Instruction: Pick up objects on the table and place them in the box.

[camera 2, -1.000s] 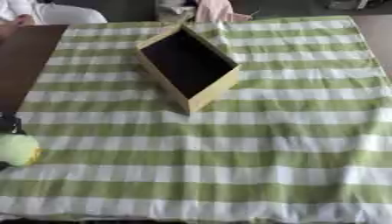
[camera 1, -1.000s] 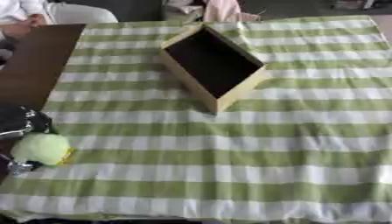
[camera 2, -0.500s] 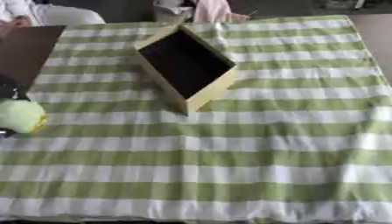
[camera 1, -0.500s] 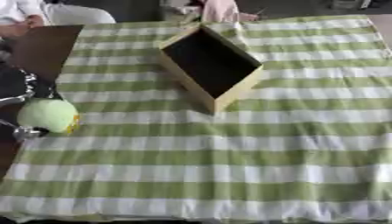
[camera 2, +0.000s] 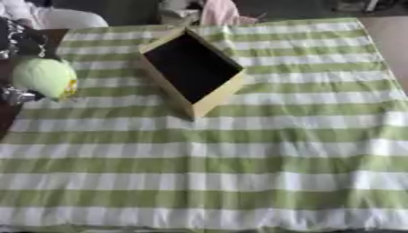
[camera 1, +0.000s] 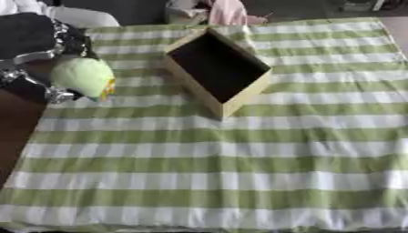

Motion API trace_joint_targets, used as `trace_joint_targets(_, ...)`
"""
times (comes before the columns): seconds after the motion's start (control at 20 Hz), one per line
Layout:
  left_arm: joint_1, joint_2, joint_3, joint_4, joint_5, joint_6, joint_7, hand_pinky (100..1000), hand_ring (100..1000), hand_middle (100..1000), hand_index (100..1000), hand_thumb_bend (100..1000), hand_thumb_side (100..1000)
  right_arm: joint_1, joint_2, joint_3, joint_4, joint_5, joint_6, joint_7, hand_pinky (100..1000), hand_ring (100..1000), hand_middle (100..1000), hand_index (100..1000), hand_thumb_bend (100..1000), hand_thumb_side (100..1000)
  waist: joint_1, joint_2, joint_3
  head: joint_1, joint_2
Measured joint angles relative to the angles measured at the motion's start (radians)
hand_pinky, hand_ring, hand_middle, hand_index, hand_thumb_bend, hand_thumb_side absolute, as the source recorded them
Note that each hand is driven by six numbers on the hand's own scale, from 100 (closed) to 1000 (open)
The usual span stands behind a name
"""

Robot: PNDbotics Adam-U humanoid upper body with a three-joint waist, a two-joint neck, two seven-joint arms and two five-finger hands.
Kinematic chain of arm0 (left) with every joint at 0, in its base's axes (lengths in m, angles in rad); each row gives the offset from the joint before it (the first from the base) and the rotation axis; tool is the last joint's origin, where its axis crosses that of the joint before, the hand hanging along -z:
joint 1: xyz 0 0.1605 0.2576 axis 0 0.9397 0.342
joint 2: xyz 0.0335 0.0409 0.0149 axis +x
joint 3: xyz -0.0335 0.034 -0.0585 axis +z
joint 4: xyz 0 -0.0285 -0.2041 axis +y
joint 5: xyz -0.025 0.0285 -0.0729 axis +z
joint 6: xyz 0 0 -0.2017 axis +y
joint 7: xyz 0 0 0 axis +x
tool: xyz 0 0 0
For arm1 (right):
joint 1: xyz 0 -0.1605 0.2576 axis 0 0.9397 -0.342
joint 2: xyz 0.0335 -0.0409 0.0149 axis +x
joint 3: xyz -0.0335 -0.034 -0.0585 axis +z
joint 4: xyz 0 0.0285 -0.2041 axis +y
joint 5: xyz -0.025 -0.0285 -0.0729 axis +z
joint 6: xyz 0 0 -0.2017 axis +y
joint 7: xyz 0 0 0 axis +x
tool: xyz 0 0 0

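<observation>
While the box [camera 1: 217, 72] is sitting askew on the far half of the green-and-white checked tablecloth [camera 1: 239, 154], its dark inside is showing nothing at all in it, and its pale tan walls are standing open to the top, one corner pointing toward the near edge. Off to its left, the left hand [camera 1: 44, 63] is holding a round, pale green soft object [camera 1: 83, 77] (a small patch of yellow and orange is showing on the side that faces the box), with its black and silver fingers [camera 1: 57, 94] curling round the back and underside of it. That object is hanging clear of the cloth, just over the cloth's left border where the dark brown table [camera 1: 14, 132] is showing, and it is staying apart from the box, with a few stripes lying between them. Coming in from the upper left corner, the black arm is reaching down and inward, the hand sitting behind the object on the side away from the box. Nothing of the right hand is showing in either view
</observation>
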Motion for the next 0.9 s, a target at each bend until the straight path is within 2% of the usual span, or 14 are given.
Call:
trace_joint_targets(0.45,-0.267,-0.211,-0.061,0.183,0.023,-0.013,-0.085,177,420,503,640,100,100,-0.011,0.002,0.013,0.0,-0.011,0.0,0.013,670,678,612,829,100,1000,-0.008,0.003,-0.025,0.02,0.0)
trace_joint_targets(0.9,-0.432,-0.414,-0.041,0.399,-0.066,-0.032,-0.082,156,408,488,632,100,103,-0.034,0.02,0.022,0.0,-0.026,0.0,0.027,667,677,610,829,100,1000,-0.015,0.028,-0.061,0.051,-0.011)
